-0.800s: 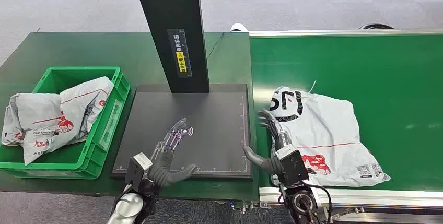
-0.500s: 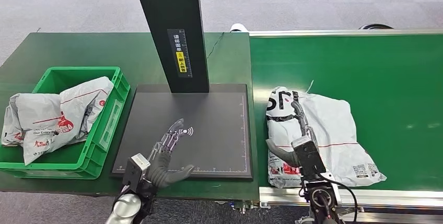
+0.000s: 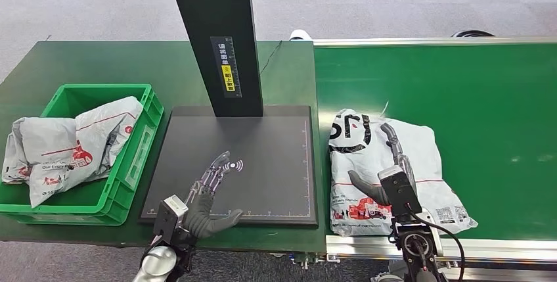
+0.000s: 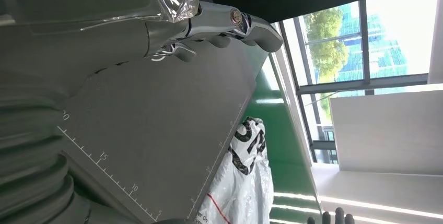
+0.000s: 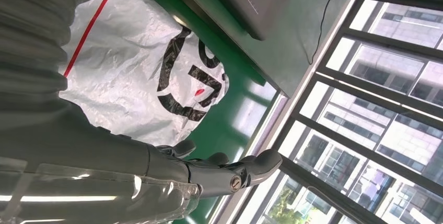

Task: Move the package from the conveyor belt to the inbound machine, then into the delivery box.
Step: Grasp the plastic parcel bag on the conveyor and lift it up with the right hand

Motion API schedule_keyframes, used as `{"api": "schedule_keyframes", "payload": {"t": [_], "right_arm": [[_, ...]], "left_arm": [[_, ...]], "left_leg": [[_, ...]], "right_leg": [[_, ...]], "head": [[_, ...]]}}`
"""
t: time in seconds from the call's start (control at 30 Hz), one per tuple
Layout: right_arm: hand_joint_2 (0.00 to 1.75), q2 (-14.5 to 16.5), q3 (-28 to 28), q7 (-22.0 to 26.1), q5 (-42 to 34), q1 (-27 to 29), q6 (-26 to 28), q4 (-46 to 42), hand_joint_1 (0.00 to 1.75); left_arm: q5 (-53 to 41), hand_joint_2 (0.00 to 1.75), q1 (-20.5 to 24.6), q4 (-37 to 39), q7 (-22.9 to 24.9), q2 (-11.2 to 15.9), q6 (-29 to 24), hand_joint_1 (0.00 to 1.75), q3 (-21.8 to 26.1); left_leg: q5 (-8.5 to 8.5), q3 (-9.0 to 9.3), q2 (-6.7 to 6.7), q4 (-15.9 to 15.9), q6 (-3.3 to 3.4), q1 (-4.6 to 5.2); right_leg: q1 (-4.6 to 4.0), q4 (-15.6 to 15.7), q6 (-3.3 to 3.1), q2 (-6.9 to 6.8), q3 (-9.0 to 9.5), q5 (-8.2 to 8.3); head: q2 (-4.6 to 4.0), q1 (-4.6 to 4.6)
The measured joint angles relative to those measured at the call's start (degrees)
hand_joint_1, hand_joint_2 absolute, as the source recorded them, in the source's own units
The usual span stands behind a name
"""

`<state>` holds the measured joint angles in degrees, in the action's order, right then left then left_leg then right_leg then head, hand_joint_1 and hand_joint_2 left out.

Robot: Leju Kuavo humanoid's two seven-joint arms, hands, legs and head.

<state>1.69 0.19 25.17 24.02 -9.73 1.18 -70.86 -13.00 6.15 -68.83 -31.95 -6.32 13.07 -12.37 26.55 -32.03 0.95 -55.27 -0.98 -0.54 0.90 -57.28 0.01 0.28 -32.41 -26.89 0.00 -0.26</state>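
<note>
Crinkled white plastic mailer package (image 3: 387,173) with bold black lettering, a thin red line and a red printed patch lies flat on the matte green conveyor belt (image 3: 492,117), at the belt's left end, just beside the scanner plate. Film is wrinkled and slightly glossy; outline roughly rectangular with soft, puffed corners.

Right hand (image 3: 387,164) sits over the middle of the package, dark slim fingers (image 3: 393,139) stretched forward and apart, thick grey thumb (image 3: 363,187) splayed toward the plate. Nothing is gripped. Whether the palm touches the film cannot be told.

Flat dark grey square plate of the inbound machine (image 3: 263,157), matte, with fine white ruler ticks along its edges and a small white wireless mark; a tall black rectangular column (image 3: 217,39) rises from its far edge, bearing a narrow label strip with a yellow patch.

Left hand (image 3: 210,193) is over the plate's near-left part, fingers extended and spread, thumb out to the side, holding nothing.

Green moulded plastic crate (image 3: 134,157) with ribbed walls stands left of the plate on the dark green tabletop (image 3: 98,62). Inside it, rumpled grey-white plastic mailer bags (image 3: 66,144) with red printing, one draped over the left rim.
</note>
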Motion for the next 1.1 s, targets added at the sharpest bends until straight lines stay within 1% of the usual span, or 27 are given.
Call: {"api": "schedule_keyframes", "payload": {"t": [0.2, 0.33, 0.4, 0.5, 0.6, 0.7, 0.83, 1.0, 1.1], "right_arm": [[1.75, -0.08, -0.01, -0.1, 0.2, -0.01, 0.0, 0.01, 0.0], [1.75, -0.46, -0.06, -1.53, 2.67, -0.39, 0.35, 0.44, 0.0], [1.75, -1.1, -0.36, -4.1, 5.98, -1.42, 1.56, 1.73, 0.0], [1.75, -3.02, -1.41, -10.47, 13.22, -4.85, 2.85, 6.7, 0.0], [1.75, -5.11, -2.19, -14.42, 18.59, -8.38, 1.67, 12.51, 0.0], [1.75, -6.33, -2.23, -17.36, 23.29, -10.89, 0.3, 17.19, 0.0], [1.75, -7.11, -2.17, -20.1, 27.02, -12.28, -0.18, 20.86, 0.0], [1.75, -7.48, -2.16, -21.17, 29.65, -12.65, -0.08, 22.14, 0.0], [1.75, -7.51, -1.81, -22.34, 32.6, -12.65, -0.25, 22.73, 0.0]], "left_arm": [[0.0, 1.75, -0.02, 0.0, 0.0, 0.0, 0.0, 0.0, 0.0], [-0.04, 1.75, -0.04, 0.0, 0.0, 0.0, 0.03, 0.0, 0.01], [-0.13, 1.75, -0.05, 0.0, 0.01, 0.01, 0.07, 0.0, 0.02], [-0.17, 1.75, 0.03, 0.01, 0.18, 0.07, 0.16, 0.0, 0.03], [-0.07, 1.75, 0.38, 0.09, 0.78, 0.27, 0.21, 0.0, 0.08], [0.33, 1.75, 0.77, 0.09, 1.36, 0.46, 0.14, 0.0, 0.18], [0.48, 1.75, 0.58, -0.25, 2.32, 0.69, 0.05, 0.0, 0.49], [0.48, 1.75, -0.18, -1.3, 2.87, 0.76, -0.09, 0.0, 0.74], [0.45, 1.75, -0.4, -1.54, 2.89, 0.77, -0.35, 0.0, 0.97]], "left_leg": [[0.0, 0.0, 0.0, 0.0, 0.0, 0.0], [0.0, 0.0, 0.0, 0.0, 0.0, 0.0], [0.0, 0.0, 0.0, 0.0, 0.0, 0.0], [-0.02, 0.0, 0.02, -0.05, 0.03, 0.01], [-0.03, -0.02, 0.03, -0.11, 0.05, 0.01], [-0.03, -0.01, 0.02, -0.12, 0.05, 0.0], [-0.03, -0.04, 0.06, -0.12, 0.05, -0.01], [-0.03, -0.05, 0.03, -0.11, 0.05, 0.0], [-0.03, -0.06, 0.04, -0.11, 0.05, 0.0]], "right_leg": [[0.0, 0.0, 0.0, 0.0, 0.0, 0.0], [0.0, 0.0, 0.0, 0.0, 0.0, 0.0], [0.0, 0.0, 0.01, 0.0, 0.0, 0.01], [0.01, 0.0, 0.06, 0.0, 0.02, 0.05], [0.01, 0.0, 0.1, 0.02, 0.04, 0.1], [0.01, 0.0, 0.1, 0.03, 0.04, 0.13], [0.0, 0.0, 0.09, 0.01, 0.03, 0.12], [0.0, 0.0, 0.09, 0.03, 0.01, 0.12], [0.0, 0.0, 0.09, 0.02, 0.01, 0.12]], "head": [[0.0, 0.0], [0.0, 0.0], [0.0, -0.01], [0.0, 0.01], [0.0, 0.02], [0.0, 0.0], [0.0, 0.0], [0.0, 0.0], [0.0, 0.01]]}}
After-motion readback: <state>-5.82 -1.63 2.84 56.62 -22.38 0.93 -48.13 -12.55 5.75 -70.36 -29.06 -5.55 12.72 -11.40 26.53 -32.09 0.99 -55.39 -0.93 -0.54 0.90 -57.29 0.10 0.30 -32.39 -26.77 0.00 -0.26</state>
